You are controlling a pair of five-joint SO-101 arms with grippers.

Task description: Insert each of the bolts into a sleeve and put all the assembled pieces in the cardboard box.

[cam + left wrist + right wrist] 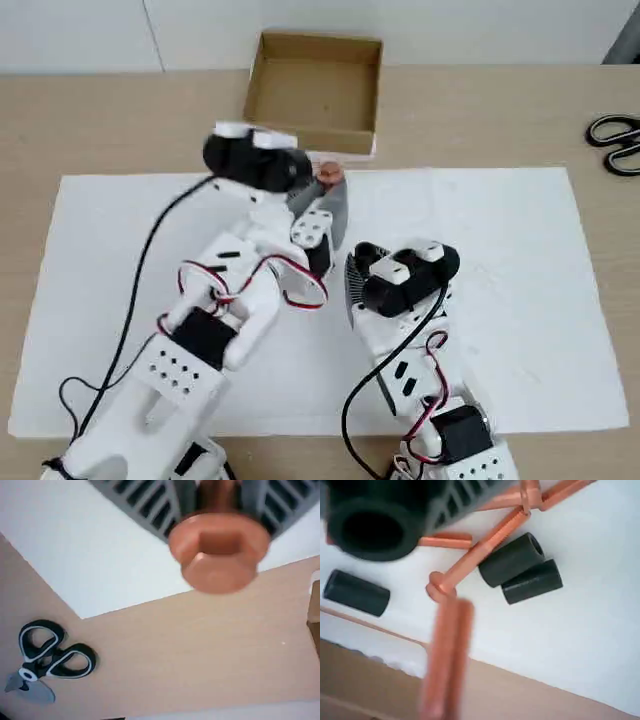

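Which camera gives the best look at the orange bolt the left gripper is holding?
The left wrist view: the bolt sits close, head-on, clamped in the left gripper. The high view shows just its orange head, small, beside the cardboard box.

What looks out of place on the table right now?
Only the scissors, lying on the bare table beyond the white sheet; the task has no use for them. The left claw grips a bolt, the right claw a sleeve; nothing looks spilled or damaged.
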